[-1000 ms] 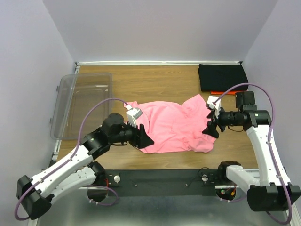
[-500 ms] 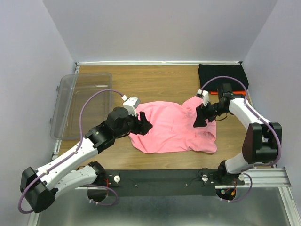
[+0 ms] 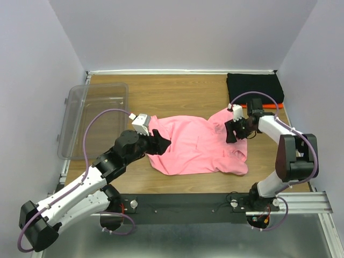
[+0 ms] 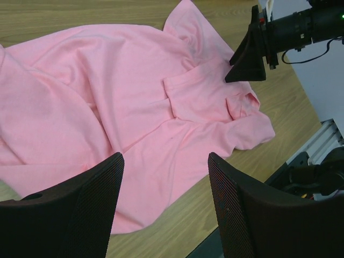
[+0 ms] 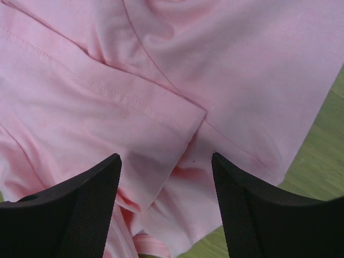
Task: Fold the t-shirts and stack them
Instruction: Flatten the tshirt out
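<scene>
Both are spread and empty — left gripper (image 3: 161, 144), right gripper (image 3: 230, 133) — so the pink t-shirt (image 3: 196, 148) should be pinched at matching edges.

Table (image 3: 188, 94): pink shirt (image 3: 196, 145), black shirt (image 3: 253, 87), plastic tub (image 3: 97, 118).

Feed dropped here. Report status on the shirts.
Left hand and right hand open, empty, over pink shirt. Shirt rumpled, not folded. Black shirt folded, far right. Nothing blocking.

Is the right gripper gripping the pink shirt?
No, the right gripper hovers open above the pink t-shirt, nothing between its jaws.
</scene>
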Controlling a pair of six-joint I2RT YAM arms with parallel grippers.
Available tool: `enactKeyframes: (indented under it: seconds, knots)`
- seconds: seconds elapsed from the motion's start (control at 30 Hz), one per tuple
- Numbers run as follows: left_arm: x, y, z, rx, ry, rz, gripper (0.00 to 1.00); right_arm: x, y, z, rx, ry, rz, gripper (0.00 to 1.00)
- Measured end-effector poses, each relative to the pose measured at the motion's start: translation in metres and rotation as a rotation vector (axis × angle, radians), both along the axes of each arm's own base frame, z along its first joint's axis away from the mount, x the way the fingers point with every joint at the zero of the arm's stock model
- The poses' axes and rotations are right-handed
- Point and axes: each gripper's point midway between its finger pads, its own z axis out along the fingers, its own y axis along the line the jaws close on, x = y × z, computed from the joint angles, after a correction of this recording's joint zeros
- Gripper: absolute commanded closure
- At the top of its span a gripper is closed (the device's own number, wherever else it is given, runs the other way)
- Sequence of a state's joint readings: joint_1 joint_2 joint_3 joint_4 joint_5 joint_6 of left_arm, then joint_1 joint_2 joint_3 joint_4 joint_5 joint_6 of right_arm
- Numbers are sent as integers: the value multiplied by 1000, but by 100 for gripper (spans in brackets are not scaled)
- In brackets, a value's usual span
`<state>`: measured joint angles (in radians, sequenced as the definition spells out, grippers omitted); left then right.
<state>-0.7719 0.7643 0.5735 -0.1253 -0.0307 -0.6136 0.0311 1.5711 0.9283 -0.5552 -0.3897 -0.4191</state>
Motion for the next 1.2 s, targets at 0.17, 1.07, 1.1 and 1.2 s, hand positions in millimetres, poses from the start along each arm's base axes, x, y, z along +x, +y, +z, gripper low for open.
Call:
enactKeyframes:
  seconds: [0.17, 1.07, 1.1, 1.2]
  knots:
    - [0, 3, 5, -13, -13, 15, 28, 0, 5, -9, 30, 37, -15, 60]
    - [29, -15, 5, 61, -30, 14, 28, -252, 176, 116, 261, 15, 1444, 93]
    - [31, -17, 8, 59, -34, 14, 27, -257, 180, 114, 258, 27, 1458, 54]
    - [32, -17, 13, 50, -43, 18, 25, -267, 182, 110, 245, 42, 1472, 21]
